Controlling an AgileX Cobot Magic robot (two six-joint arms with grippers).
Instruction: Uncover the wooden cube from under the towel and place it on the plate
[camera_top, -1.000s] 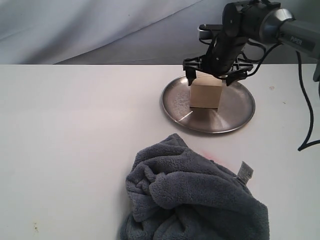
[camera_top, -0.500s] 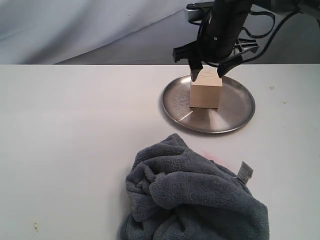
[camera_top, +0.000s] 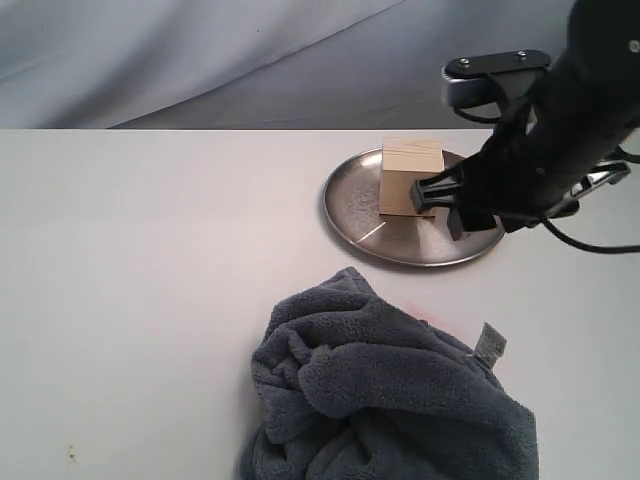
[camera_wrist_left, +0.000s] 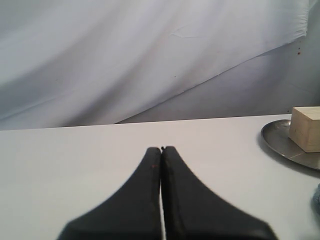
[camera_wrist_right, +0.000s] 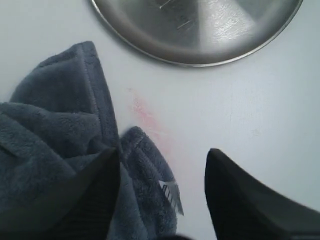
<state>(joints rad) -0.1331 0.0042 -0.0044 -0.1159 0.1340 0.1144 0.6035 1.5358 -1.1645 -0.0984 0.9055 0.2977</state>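
One pale, light-tan wooden cube (camera_top: 411, 177) with faint grain lines stands upright on one round, shiny silver plate (camera_top: 352, 205), upper right of centre in the exterior view. One crumpled blue-grey fleece towel (camera_top: 380, 400), with a small tag loop (camera_top: 490, 345), lies on the white worktop (camera_top: 150, 250) at lower centre-right, apart from the plate. There are two grippers. The right gripper (camera_wrist_right: 162, 167) is about half open and holds nothing, above the towel's edge near the plate. The left gripper (camera_wrist_left: 161, 155) has its fingers pressed together, empty.
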